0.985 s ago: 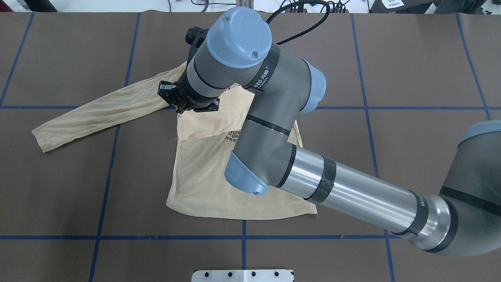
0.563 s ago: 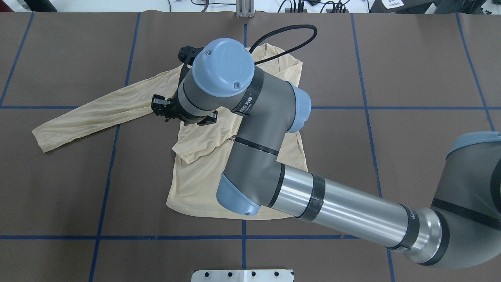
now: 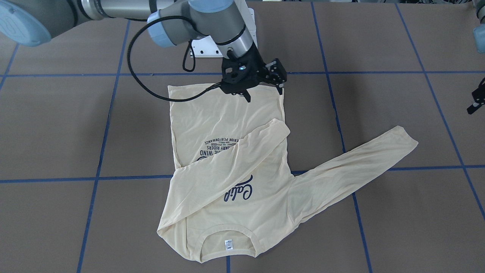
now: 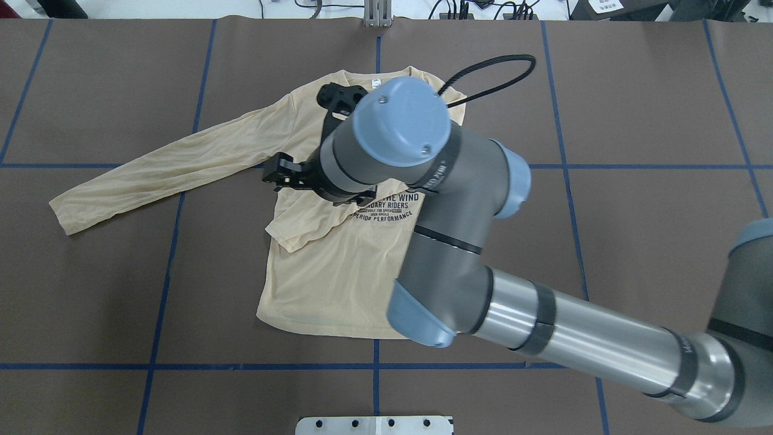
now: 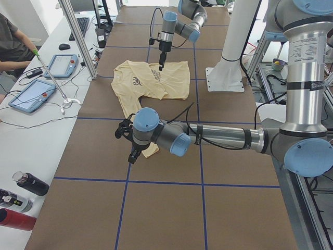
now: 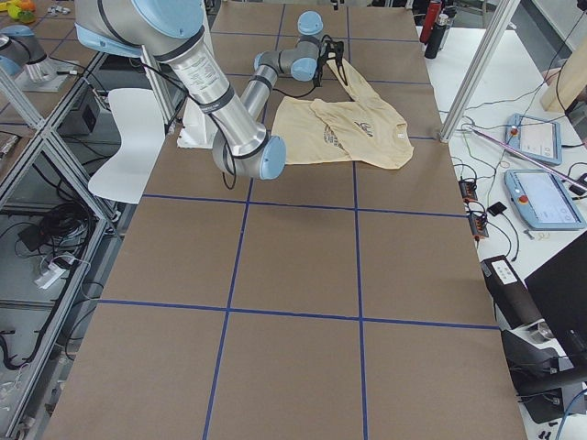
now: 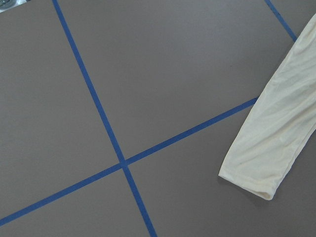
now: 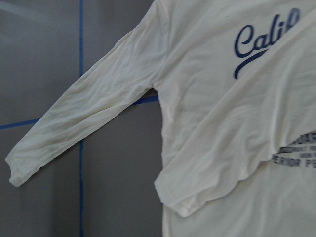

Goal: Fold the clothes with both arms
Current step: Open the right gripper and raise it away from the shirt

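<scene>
Hanging spread and empty over the pale cream-yellow long-sleeved printed shirt (image 4: 314,272) lying mid-table, black right gripper (image 3: 264,93) is idling; left gripper (image 3: 477,101), open, is needing a clean pinch on the cuff (image 4: 63,214) at 9 o'clock.

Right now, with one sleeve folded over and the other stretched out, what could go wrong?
The black cable loops beside the right arm above the shirt; its height is unclear, and if it sags it might drag fabric. The folded sleeve lies loose and slanted across the print, its cuff at the body's edge, so later folds may come out crooked. The outstretched sleeve reaches far sideways and could bunch when swung over.
</scene>
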`<action>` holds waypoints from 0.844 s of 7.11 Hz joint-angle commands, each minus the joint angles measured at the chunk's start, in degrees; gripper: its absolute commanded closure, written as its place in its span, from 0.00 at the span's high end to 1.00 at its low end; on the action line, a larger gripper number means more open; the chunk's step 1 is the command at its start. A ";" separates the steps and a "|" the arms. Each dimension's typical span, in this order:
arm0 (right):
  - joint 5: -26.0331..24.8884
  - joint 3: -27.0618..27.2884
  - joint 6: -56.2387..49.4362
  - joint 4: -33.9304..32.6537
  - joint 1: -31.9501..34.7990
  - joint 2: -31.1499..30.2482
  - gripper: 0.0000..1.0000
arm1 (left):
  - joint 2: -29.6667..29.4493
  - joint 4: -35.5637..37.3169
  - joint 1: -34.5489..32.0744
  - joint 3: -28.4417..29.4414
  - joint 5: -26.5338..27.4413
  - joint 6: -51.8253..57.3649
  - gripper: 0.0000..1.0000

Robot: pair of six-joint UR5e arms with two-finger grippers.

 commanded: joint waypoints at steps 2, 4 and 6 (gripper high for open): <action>14.97 11.95 -0.40 -0.14 12.94 -17.53 1.00 | -2.53 -14.60 10.36 10.21 3.55 -16.54 0.94; 24.15 12.39 -4.69 0.21 22.46 -24.23 1.00 | -5.96 -14.78 11.70 14.52 3.47 -16.64 0.85; 28.03 12.57 -8.22 0.39 27.74 -28.89 1.00 | -7.64 -14.69 12.84 17.43 3.47 -16.64 0.74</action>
